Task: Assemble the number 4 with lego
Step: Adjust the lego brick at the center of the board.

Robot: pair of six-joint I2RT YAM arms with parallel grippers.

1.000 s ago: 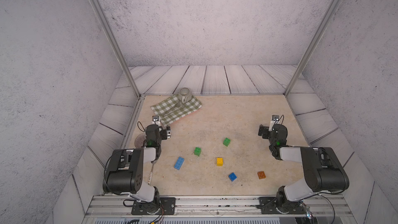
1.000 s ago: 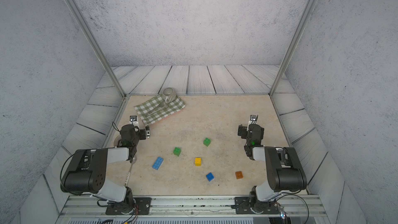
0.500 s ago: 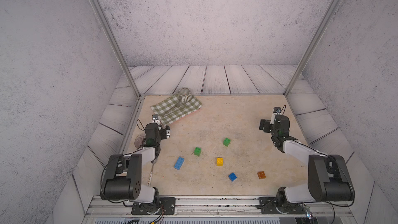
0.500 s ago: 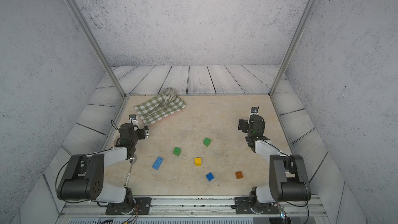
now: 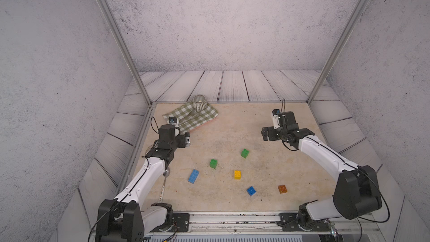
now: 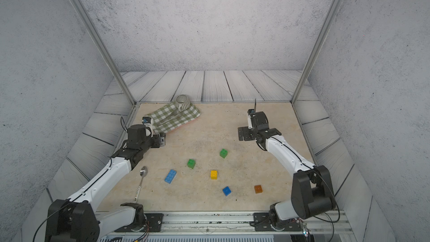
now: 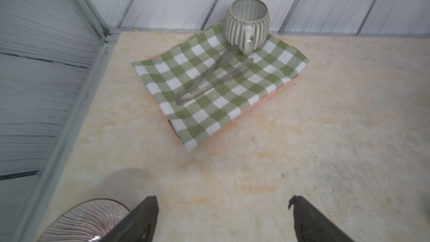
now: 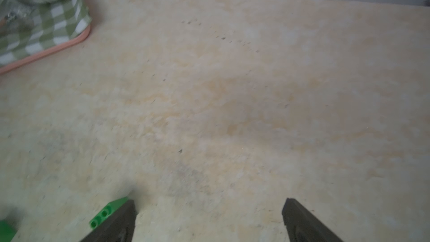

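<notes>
Six loose lego bricks lie apart on the beige table, none stacked; the number 4 is not in view. They are two green bricks [image 5: 244,153] [image 5: 213,163], a long light-blue brick [image 5: 193,176], a yellow brick [image 5: 237,174], a dark blue brick [image 5: 251,191] and an orange brick [image 5: 282,189]. My left gripper [image 5: 185,139] [image 7: 223,206] hovers open at the left, near the checked cloth, with only bare table between its fingers. My right gripper [image 5: 267,133] [image 8: 209,206] is open and empty at the right, beyond the far green brick [image 8: 109,210].
A green checked cloth [image 5: 192,118] on a pink tray lies at the back left, carrying a striped mug [image 5: 199,102] and metal tongs [image 7: 214,75]. A spoon [image 6: 142,180] lies by the left arm. A ribbed glass dish [image 7: 86,219] sits under the left wrist. Metal posts stand at the back corners.
Both arms have unfolded from their tucked pose and lifted their grippers over the table. The left jaws narrowed slightly. The bricks have not moved.
</notes>
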